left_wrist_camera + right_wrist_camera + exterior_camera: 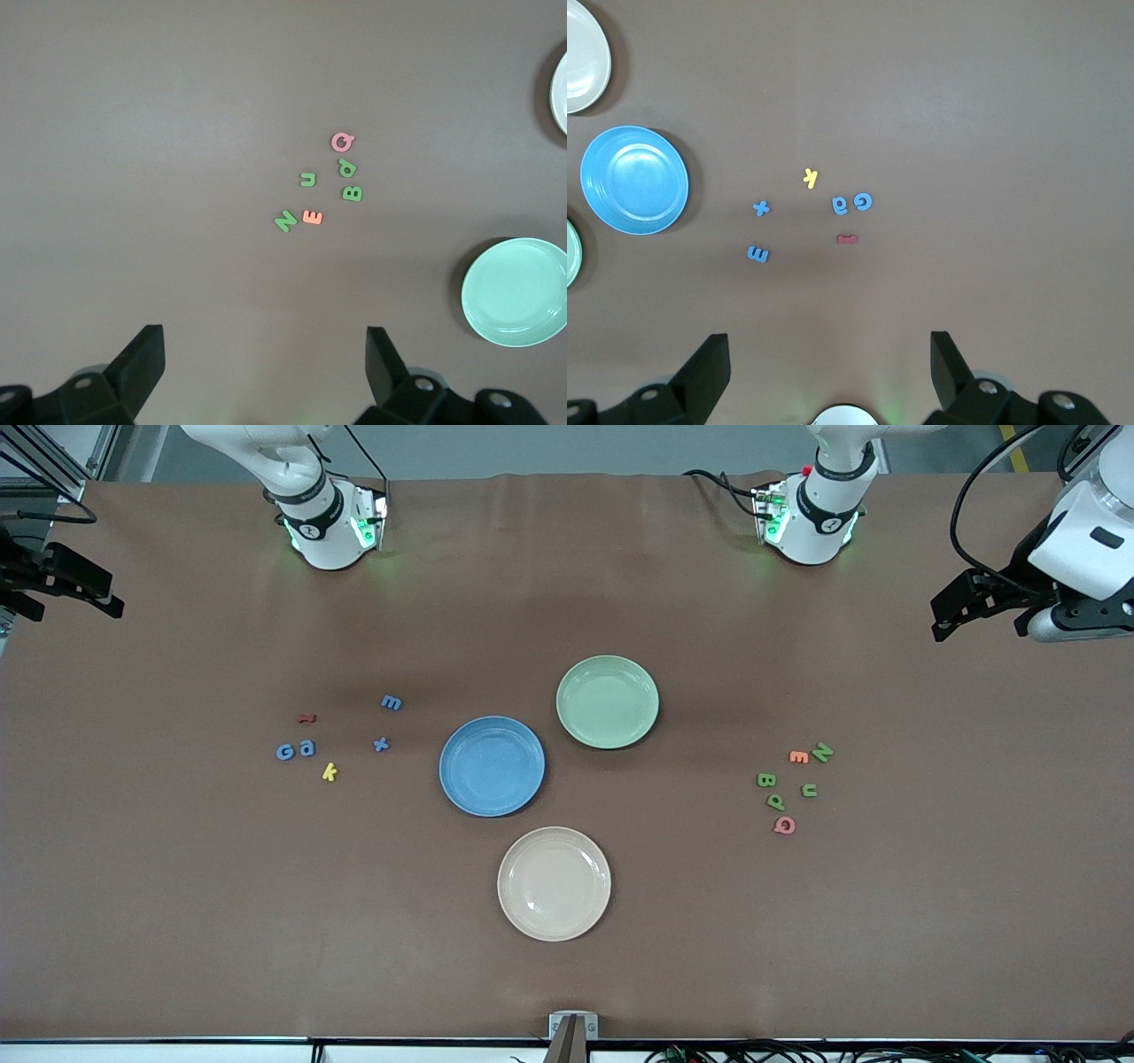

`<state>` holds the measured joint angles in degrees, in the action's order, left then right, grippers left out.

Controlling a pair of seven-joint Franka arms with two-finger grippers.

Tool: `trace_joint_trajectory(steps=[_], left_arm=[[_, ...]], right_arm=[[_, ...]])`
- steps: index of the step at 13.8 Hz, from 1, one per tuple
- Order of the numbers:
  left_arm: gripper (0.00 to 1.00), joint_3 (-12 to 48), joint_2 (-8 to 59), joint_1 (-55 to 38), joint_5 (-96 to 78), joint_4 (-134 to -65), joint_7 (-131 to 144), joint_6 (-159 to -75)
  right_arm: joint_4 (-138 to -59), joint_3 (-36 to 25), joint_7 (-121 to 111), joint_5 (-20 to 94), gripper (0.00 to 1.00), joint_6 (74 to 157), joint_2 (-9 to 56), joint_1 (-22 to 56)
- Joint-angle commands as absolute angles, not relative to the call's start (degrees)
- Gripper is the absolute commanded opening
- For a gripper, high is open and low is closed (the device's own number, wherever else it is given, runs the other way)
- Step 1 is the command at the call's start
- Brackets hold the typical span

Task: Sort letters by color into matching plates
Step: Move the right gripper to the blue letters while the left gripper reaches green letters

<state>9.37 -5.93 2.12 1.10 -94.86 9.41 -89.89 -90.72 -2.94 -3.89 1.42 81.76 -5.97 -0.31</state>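
Blue plate (pixel 492 766): it is sitting near the middle of the table, slightly toward the right arm's end, with nothing being held in it.
Green plate (pixel 608 701): it is lying just beside the blue plate, farther from the front camera and toward the left arm's end; nothing is being held in it.
Cream plate (pixel 554 883): it is resting nearer to the front camera than the other two plates, toward the table's front edge.
Blue letters: four are lying toward the right arm's end of the table, well apart from the blue plate: an m (pixel 392 702), an x (pixel 381 744), an a (pixel 306 748) and a G (pixel 284 752), the last two just beside each other.
Green letters: four are lying toward the left arm's end, well apart from the green plate: an N (pixel 822 752), a u (pixel 809 790), a B (pixel 766 780) and a d (pixel 777 802).
Other letters: a red piece (pixel 306 718) and a yellow k (pixel 330 771) are lying among the blue ones; an orange E (pixel 798 757) and a pink Q (pixel 784 825) among the green ones.
Left gripper (pixel 266 359): it is being held high over the table edge at the left arm's end, fingers spread wide, nothing between them.
Right gripper (pixel 830 363): it is being held high over the edge at the right arm's end, fingers spread wide and holding nothing.
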Motion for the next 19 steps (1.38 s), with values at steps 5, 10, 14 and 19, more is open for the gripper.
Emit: trace_joint_trajectory(steps=[5,10,14,19], left_arm=[[1.0,9.3,-4.5,2.5,0.8,-93.2,9.5,-88.9],[1.0,8.8,-1.8,2.7,1.1,-88.7,9.4,-88.9],[1.0,8.8,-1.5,2.6,1.1,-91.0,9.8,-88.9],[1.0,8.9,0.8,2.4,1.2,-93.6,13.8,-92.3]], right_arm=[[-91.6,-2.5,-3.3,1.1,1.0,81.7,-7.2,-0.9],[-91.1,-2.5,-3.6,1.2,1.0,80.9,-6.9,-0.9],[-89.7,-2.5,-3.1,1.5,1.0,80.4,-6.6,-1.0],[-89.6,-2.6,-4.0,1.2,1.0,83.1,0.1,-2.5]])
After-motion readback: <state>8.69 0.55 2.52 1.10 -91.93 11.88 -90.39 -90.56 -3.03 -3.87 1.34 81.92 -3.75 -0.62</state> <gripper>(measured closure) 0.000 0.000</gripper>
